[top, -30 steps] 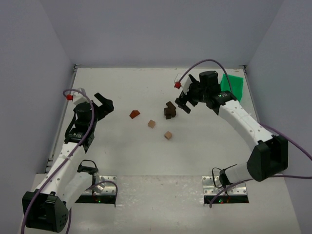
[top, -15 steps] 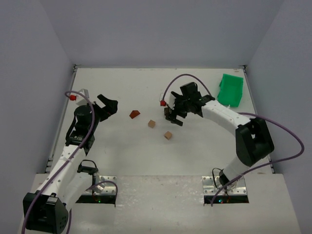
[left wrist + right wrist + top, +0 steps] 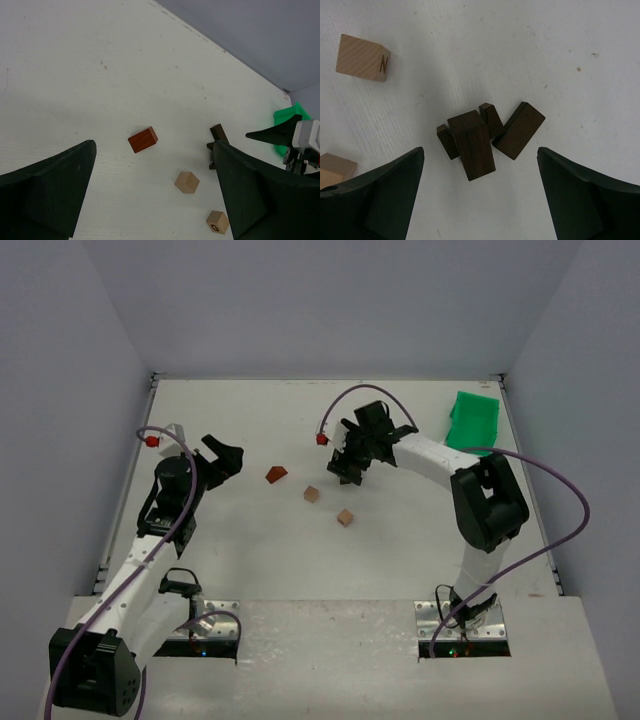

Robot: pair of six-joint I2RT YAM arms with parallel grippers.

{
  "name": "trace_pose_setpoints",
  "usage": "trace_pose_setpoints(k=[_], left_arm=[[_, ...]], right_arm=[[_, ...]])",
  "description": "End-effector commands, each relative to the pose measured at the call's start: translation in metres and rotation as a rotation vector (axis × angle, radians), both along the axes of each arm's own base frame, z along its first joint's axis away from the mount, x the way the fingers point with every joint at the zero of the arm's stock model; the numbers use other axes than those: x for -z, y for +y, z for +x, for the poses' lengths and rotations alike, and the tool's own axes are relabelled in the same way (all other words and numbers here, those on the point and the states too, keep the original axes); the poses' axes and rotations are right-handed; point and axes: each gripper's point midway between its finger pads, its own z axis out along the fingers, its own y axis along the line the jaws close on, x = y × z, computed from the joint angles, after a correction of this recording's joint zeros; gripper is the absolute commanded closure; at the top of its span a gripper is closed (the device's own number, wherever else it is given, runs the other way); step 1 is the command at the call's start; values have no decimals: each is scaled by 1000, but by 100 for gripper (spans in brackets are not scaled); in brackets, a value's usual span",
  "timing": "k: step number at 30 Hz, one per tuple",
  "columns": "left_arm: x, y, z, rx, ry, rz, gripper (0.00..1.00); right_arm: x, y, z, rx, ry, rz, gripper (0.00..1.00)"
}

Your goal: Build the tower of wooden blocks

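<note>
1. Right under the right gripper [image 3: 348,468]: a huddle of dark blocks [image 3: 475,142], touching one another on the table [image 3: 250,570], inside jaws standing wide apart and clamped on nothing.
2. Could easily pinch several pieces at once on closing, with none alone or square to the fingers [image 3: 380,195]. Could just as well squirt one sideways and scatter the rest.
3. Could tip the tallest piece on an off-centre descent. Hard to tell whether firm on its own or propped by its neighbours.
4. Near that huddle, toward the arm bases: a tan block marked N [image 3: 362,57] and another tan block [image 3: 332,170], close enough to be swept by a finger on a wide swing.
5. Farther left: a reddish block [image 3: 276,474], lying alone, with nothing in the way of reaching it.
6. Farther left again: the left gripper [image 3: 225,453], jaws wide apart and empty, well apart from every block and no obstacle to the right arm.
7. Farthest, by the right back corner: a green bin [image 3: 472,422], well apart from the blocks and no hindrance. No tower up yet, judging by the scattered pieces.
</note>
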Motion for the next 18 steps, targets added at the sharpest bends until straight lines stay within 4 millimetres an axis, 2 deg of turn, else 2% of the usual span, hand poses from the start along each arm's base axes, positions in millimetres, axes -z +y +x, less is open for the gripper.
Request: trace_pose_setpoints(k=[1, 9, 18], left_arm=[[-14, 2, 6, -13, -58, -13, 0], [-13, 3, 6, -15, -58, -12, 0], [-10, 3, 8, -13, -50, -10, 0]], right_arm=[[-7, 10, 21, 11, -39, 17, 7], [6, 8, 32, 36, -41, -32, 15], [17, 11, 27, 18, -6, -32, 20]])
